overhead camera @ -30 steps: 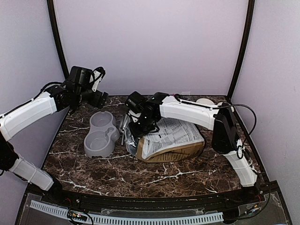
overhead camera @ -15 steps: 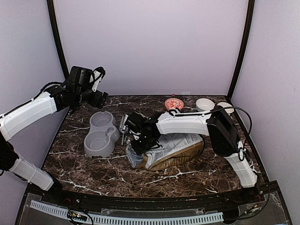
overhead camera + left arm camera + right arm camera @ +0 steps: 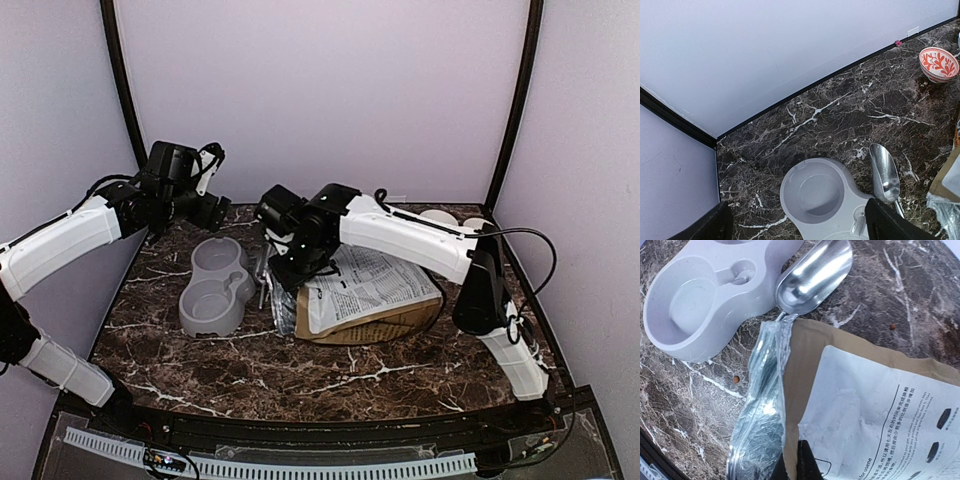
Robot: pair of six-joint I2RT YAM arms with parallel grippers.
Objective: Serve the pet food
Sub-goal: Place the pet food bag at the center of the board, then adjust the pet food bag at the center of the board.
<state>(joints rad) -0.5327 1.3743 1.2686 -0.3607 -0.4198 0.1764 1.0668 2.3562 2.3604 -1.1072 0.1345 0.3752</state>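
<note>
Pet food pellet [image 3: 736, 378] beside white-labelled bag [image 3: 810, 360]

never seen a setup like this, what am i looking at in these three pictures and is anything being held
Two robot arms are bolted to a marble table. One picture looks down from above; the other two come from cameras on each wrist. On the table lie a grey double bowl, a metal scoop, a dog-food bag, a red patterned bowl and a stray kibble pellet. The left gripper hangs open, holding nothing; the right gripper appears to pinch the bag's edge.
</note>
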